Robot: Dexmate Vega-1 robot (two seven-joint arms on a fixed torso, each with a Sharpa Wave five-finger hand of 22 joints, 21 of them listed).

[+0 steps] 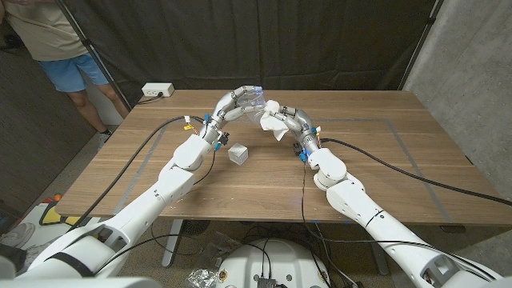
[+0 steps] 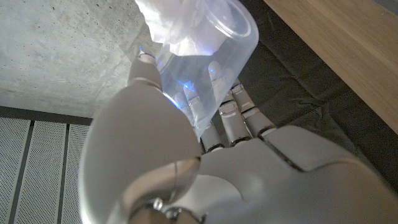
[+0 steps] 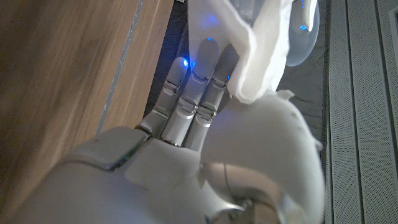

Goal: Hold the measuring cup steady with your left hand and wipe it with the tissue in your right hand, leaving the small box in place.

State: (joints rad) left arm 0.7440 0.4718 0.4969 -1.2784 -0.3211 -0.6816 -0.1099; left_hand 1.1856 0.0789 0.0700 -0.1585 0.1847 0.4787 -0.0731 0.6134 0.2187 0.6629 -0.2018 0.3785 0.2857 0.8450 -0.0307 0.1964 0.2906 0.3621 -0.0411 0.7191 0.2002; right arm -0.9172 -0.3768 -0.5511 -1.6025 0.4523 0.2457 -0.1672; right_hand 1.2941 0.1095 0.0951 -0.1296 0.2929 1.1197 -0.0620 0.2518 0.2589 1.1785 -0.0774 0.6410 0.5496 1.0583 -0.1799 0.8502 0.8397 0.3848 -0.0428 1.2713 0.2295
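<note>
A clear plastic measuring cup (image 1: pixel 253 98) is raised above the table's far middle, gripped by my left hand (image 1: pixel 232 103). In the left wrist view the cup (image 2: pixel 214 56) lies against my fingers (image 2: pixel 233 115), with white tissue (image 2: pixel 163 23) at its mouth. My right hand (image 1: pixel 290 120) holds a crumpled white tissue (image 1: pixel 271 126) and meets the cup from the right. The right wrist view shows the tissue (image 3: pixel 258 53) pinched under my thumb and the cup (image 3: pixel 305 31) beyond it. A small clear box (image 1: pixel 238 154) sits on the table below the two hands.
The wooden table (image 1: pixel 384 168) carries grey tape lines (image 1: pixel 416 172). A white power strip (image 1: pixel 158 90) lies at the far left corner. A person (image 1: pixel 68 56) stands behind the table's left side. Dark curtains hang at the back.
</note>
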